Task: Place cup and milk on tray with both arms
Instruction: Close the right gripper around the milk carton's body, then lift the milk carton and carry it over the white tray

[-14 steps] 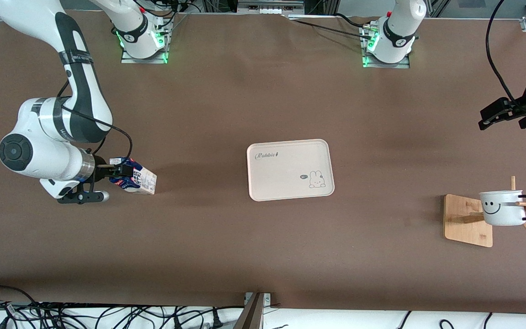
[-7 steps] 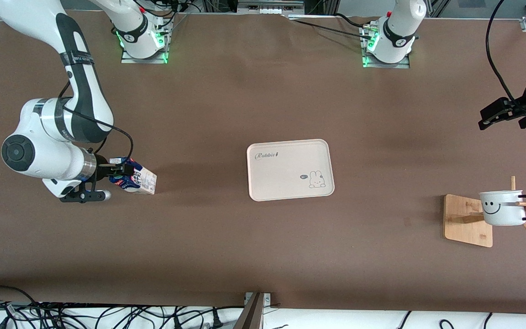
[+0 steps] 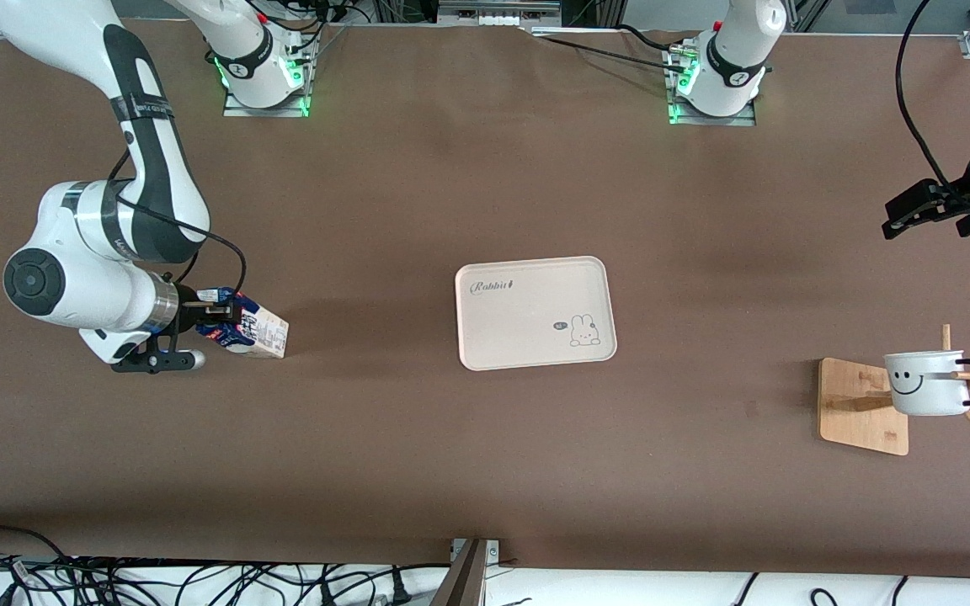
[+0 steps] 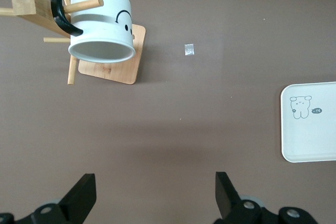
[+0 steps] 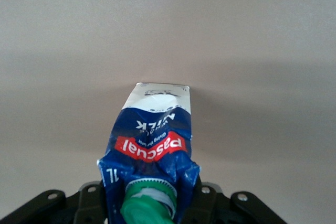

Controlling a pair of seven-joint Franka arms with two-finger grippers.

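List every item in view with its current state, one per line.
milk: on the table, upright, top squeezed in the right gripper.
cup: hanging by its handle on a peg of the wooden stand.
tray: flat on the table, nothing on it.
left gripper: jaws open, holding nothing, waiting above the table.

R gripper [image 3: 228, 316] low, fingers clamped; L gripper [image 4: 152, 195] raised, fingers apart, waiting

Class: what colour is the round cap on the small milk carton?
Green round cap; right wrist view shows it best.
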